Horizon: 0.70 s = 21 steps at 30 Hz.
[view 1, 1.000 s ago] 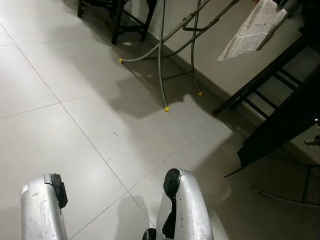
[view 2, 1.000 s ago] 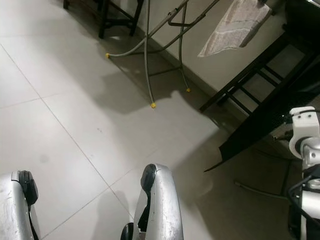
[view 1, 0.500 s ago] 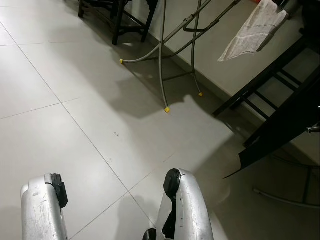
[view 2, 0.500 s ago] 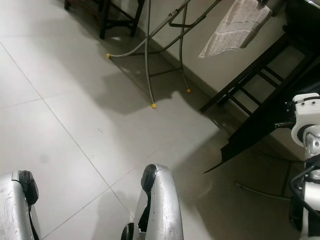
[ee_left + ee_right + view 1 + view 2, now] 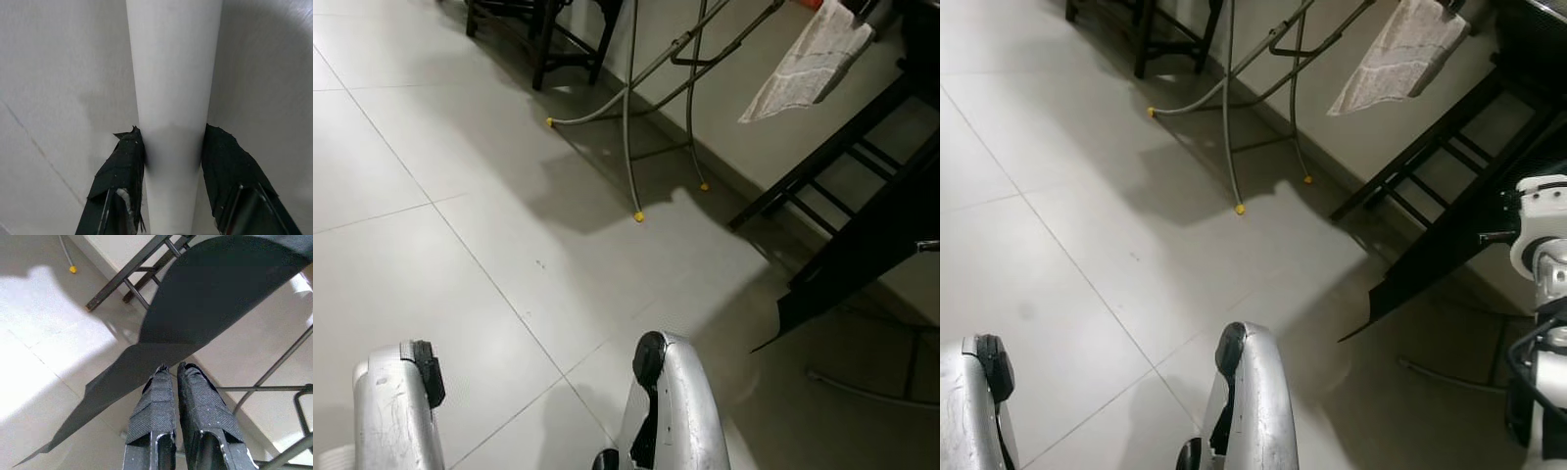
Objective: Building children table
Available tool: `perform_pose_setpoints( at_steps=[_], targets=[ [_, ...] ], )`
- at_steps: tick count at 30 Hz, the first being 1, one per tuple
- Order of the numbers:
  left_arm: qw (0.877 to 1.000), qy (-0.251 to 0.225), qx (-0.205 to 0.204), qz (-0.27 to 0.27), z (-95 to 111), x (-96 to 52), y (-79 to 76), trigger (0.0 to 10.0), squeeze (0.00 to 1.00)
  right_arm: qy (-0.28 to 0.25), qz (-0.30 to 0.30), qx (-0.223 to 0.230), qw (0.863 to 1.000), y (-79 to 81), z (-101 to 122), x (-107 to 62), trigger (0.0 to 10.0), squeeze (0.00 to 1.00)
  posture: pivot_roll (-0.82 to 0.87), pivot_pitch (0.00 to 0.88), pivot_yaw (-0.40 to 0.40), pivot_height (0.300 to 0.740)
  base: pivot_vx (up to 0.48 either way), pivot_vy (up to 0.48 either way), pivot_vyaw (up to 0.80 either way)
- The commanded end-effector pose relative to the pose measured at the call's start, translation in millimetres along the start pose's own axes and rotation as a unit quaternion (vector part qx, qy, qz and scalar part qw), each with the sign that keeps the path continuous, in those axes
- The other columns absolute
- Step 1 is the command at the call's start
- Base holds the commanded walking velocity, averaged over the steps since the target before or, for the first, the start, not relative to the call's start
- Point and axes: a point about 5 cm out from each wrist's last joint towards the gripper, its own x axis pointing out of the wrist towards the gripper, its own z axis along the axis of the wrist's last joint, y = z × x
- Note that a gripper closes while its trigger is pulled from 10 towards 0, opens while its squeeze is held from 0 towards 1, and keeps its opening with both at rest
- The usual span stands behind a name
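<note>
Before me lies a pale tiled floor [image 5: 460,196], and along the wall [image 5: 744,59] stands a folding metal rack [image 5: 631,108] whose thin grey legs end in yellow caps, with a striped cloth [image 5: 808,64] hanging near its upper end. Farther back a dark wooden chair [image 5: 543,29] stands by the same wall, and on my right a black slatted frame [image 5: 822,186] leans there, close to the path of what I carry. My left jaws [image 5: 171,147] are closed on a white table leg [image 5: 173,73], a smooth round post that widens away from me, one black finger [image 5: 122,166] pressed to each side of it above the floor. My right jaws [image 5: 173,369] are nearly together, empty, with a black panel [image 5: 210,289] beyond them, a flat dark sheet with one rounded side and a long pointed corner reaching toward the tiles. In the head views that panel hangs low on my right, just beside the slatted frame, casting a shadow on the floor.
</note>
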Motion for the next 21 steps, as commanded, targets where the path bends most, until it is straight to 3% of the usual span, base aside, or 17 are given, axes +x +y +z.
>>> perform_pose_setpoints(
  at_steps=[1, 4, 8, 15, 16, 21],
  targets=[
    [0.998, 0.020, -0.027, -0.047, -9.8, -20.5, -51.6, 0.0, 0.00, 0.019, -0.005, 0.022, 1.000, 1.0, -15.7, 0.5, 10.0, 0.00, -0.34, 0.065, -0.400, 0.300, 0.000, 0.000, 0.00],
    [0.999, 0.002, -0.032, -0.028, -3.0, -17.9, -47.3, 0.0, 0.00, 0.020, 0.000, 0.031, 0.999, 6.7, -20.2, 2.0, 10.0, 0.00, -0.33, 0.068, -0.400, 0.300, 0.000, 0.000, 0.00],
    [0.996, -0.078, -0.030, -0.017, 29.0, -15.3, -51.3, 0.0, 0.00, 0.021, 0.016, 0.054, 0.998, 24.2, -32.1, 6.1, 10.0, 0.00, -0.27, 0.088, -0.400, 0.300, 0.000, 0.000, 0.00],
    [0.992, -0.124, -0.033, -0.001, 57.4, -10.0, -46.7, 0.0, 0.00, 0.021, 0.033, 0.074, 0.997, 42.1, -43.2, 8.9, 10.0, 0.00, -0.22, 0.100, -0.399, 0.300, 0.000, 0.000, 0.00],
    [0.988, -0.148, -0.031, 0.007, 73.0, -6.9, -42.0, 0.0, 0.00, 0.019, 0.046, 0.087, 0.995, 52.4, -48.4, 10.0, 10.0, 0.00, -0.19, 0.105, -0.376, 0.300, 0.000, 0.000, 0.00],
    [0.984, -0.175, -0.029, 0.027, 92.4, -0.6, -26.8, 0.0, 0.00, 0.018, 0.060, 0.099, 0.993, 68.4, -58.4, 10.7, 10.0, 0.00, -0.14, 0.113, -0.335, 0.300, 0.000, 0.000, 0.00]
  ],
)
